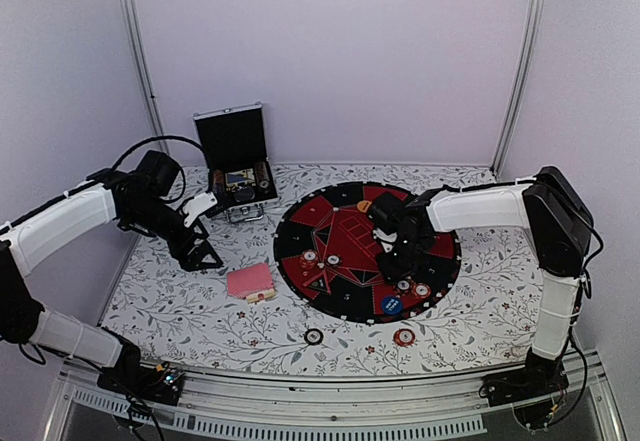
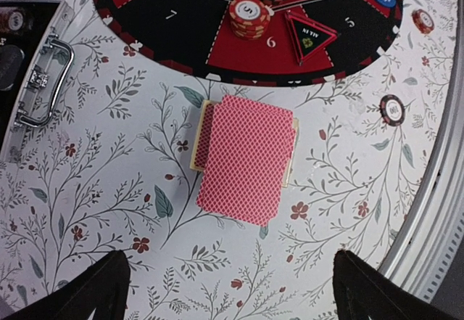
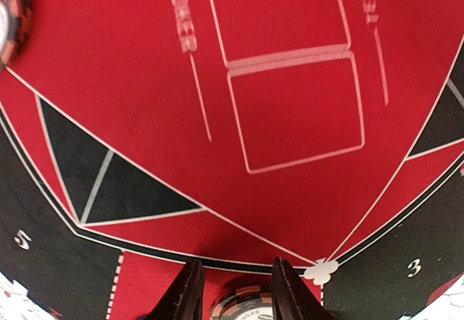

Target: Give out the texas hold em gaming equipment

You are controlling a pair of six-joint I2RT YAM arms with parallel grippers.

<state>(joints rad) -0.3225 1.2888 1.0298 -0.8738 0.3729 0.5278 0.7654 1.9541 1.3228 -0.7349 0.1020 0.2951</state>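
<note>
Place: I'm working in a lab-style robot test booth.
Walls: plain pale panels [image 1: 330, 61] framed by metal posts [image 1: 135, 41].
Bench: arm bases [image 1: 150, 381] bolted to a slotted metal rail [image 1: 330, 406] along a floral-cloth table [image 1: 200, 311].

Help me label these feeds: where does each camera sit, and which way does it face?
Top external: high behind the bases, looking down on the floral table; left arm and right arm show.
Left wrist: above the card deck, looking down; its wide-apart fingertips show.
Right wrist: low over the round mat, looking down; its fingers flank a poker chip.
Shared: top and left wrist both show the card deck.
</note>
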